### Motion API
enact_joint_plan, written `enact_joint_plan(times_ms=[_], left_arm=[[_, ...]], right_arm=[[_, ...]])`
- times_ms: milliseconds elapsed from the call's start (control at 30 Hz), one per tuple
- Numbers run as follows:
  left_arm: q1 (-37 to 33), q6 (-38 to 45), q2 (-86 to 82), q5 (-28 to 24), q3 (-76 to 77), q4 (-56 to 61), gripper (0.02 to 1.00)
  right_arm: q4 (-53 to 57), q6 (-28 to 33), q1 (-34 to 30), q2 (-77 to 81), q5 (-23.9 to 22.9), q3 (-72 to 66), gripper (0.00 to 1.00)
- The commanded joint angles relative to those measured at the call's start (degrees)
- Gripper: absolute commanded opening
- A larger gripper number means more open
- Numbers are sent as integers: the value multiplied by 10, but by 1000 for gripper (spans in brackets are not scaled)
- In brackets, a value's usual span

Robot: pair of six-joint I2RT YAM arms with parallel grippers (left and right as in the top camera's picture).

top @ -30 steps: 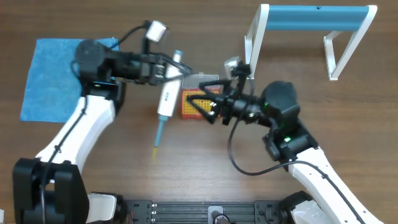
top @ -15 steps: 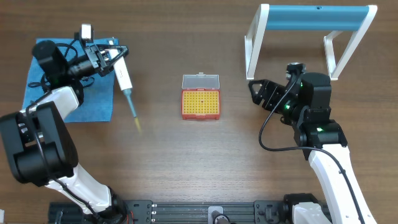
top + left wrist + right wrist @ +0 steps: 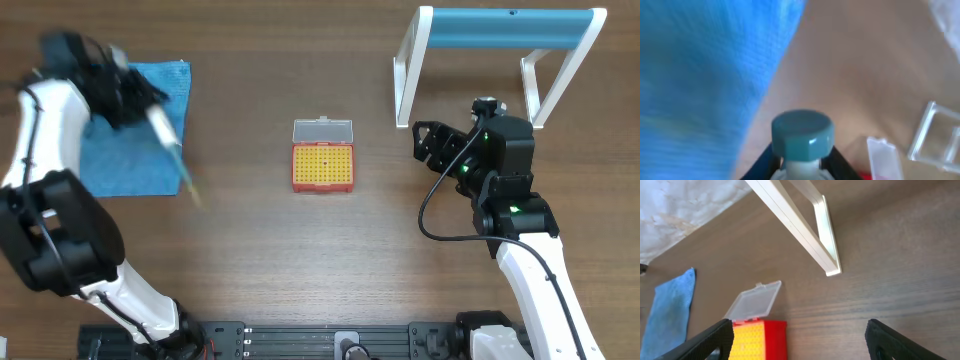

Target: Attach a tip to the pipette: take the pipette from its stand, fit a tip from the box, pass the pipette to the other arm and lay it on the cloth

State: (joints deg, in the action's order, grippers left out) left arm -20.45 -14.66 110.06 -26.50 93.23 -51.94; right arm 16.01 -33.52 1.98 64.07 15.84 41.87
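The pipette is badly blurred in the top view

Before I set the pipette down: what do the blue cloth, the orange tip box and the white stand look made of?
Blue cloth: soft woven fabric, matt; a faint weave shows in the left wrist view. Orange tip box: likely rigid plastic, with a clear lid. White stand with blue top bar: smooth and even; plastic or painted metal, I cannot tell which.
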Motion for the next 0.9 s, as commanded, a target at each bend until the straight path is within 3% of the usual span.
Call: enact_joint_plan(times_ms=[33, 100, 167, 267, 300, 367, 467, 600, 900], left_arm=[[-3, 156, 39, 264, 232, -94, 25], [-4, 193, 76, 339, 294, -127, 25], [-4, 248, 118, 423, 329, -134, 25], [-5, 323, 178, 464, 339, -94, 27], [-6, 332, 195, 462, 339, -75, 27], [-6, 339, 228, 427, 339, -44, 27], [-5, 341, 265, 329, 339, -24, 27], [-6, 340, 295, 280, 339, -42, 29], [-11, 323, 338, 273, 338, -76, 27]], right_arm=[[40, 8, 0, -5, -17, 4, 858], [64, 8, 0, -4, -39, 4, 860], [90, -4, 0, -5, -118, 4, 860], [75, -29, 0, -5, -257, 4, 860], [69, -29, 0, -5, -276, 4, 860], [70, -43, 0, -5, -278, 4, 862], [77, -55, 0, -5, -237, 4, 860], [78, -70, 0, -5, -229, 4, 860], [79, -69, 0, -5, -232, 4, 860]])
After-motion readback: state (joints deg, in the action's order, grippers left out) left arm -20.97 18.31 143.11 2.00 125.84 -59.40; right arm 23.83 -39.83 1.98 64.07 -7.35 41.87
